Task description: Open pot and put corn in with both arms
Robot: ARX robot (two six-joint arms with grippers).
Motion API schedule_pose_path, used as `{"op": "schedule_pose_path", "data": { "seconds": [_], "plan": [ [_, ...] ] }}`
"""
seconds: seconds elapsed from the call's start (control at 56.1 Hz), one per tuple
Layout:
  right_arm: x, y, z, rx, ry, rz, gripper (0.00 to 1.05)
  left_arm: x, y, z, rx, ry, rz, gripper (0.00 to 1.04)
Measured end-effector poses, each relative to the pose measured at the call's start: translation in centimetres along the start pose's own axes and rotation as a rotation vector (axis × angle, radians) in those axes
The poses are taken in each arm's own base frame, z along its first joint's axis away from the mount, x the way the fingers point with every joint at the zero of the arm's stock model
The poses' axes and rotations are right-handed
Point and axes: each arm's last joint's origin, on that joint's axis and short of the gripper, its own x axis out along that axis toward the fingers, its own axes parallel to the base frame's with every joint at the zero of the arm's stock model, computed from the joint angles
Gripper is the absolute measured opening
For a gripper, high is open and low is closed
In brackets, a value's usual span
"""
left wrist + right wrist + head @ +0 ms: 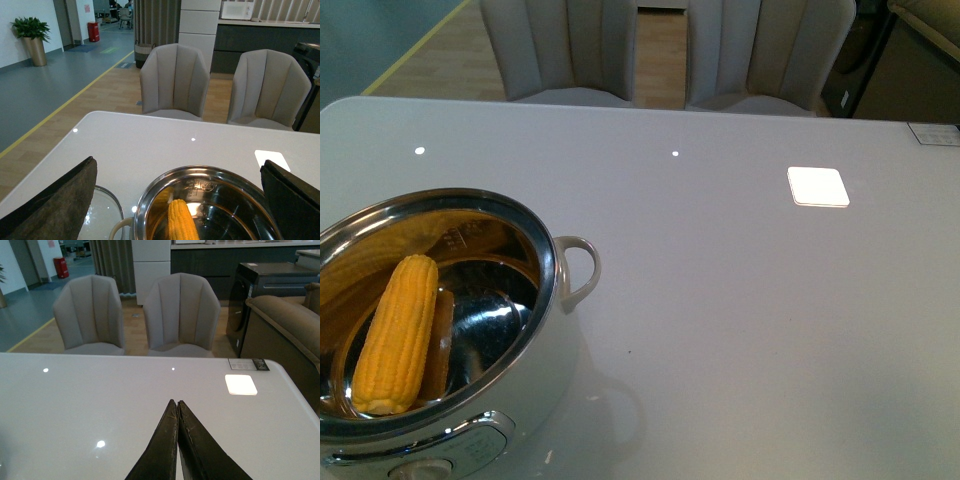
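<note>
While no brand or legible writing shows anywhere, faint embossed marks on the steel inner wall of the pot [545, 270] are too small to read, as is a small label [248, 364] at the far right edge of the table [740, 300]. At the left of the front view the pot stands open on the table, its white loop handle pointing right and its control knob [420, 468] at the near edge, and the corn [395, 335] lies inside it, leaning lengthwise against the shiny interior. Neither arm appears in that view. From the left wrist camera the pot [210, 175] sits right below the left end effector [180, 200], whose two dark pads [60, 205] are spread wide to either side of it, gripping nothing; the corn [181, 222] shows upright in the steel bowl. Only this view shows a glass lid [105, 212] lying flat on the table just beside the pot's handle, and a potted plant [32, 37] far off across the room. Two grey chairs [560, 50] stand behind the table in all views. Farther right on the table is a bright square reflection [817, 186]. In the right wrist view the right end effector [177, 407] has its fingers pressed together with nothing between them, over bare table, with neither pot nor corn in frame.
</note>
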Motion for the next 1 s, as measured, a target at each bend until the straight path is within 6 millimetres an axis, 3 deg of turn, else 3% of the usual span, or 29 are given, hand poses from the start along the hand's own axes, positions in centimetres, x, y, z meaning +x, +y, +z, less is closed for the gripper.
{"op": "schedule_pose_path", "data": {
  "seconds": [0.196, 0.463, 0.57, 0.997],
  "plan": [
    [-1.1, 0.0, -0.3, 0.0, 0.01, 0.0, 0.02, 0.0, 0.0, 0.0, 0.0, 0.0, 0.0, 0.98],
    [-1.2, 0.0, -0.3, -0.002, 0.006, 0.0, 0.03, 0.0, 0.0, 0.0, 0.0, 0.0, 0.0, 0.98],
    [-1.2, 0.0, -0.3, -0.002, 0.006, 0.0, 0.28, 0.0, 0.0, 0.0, 0.0, 0.0, 0.0, 0.98],
    [-1.2, 0.0, -0.3, -0.002, 0.005, 0.0, 0.97, 0.0, 0.0, 0.0, 0.0, 0.0, 0.0, 0.98]
  ]
}}
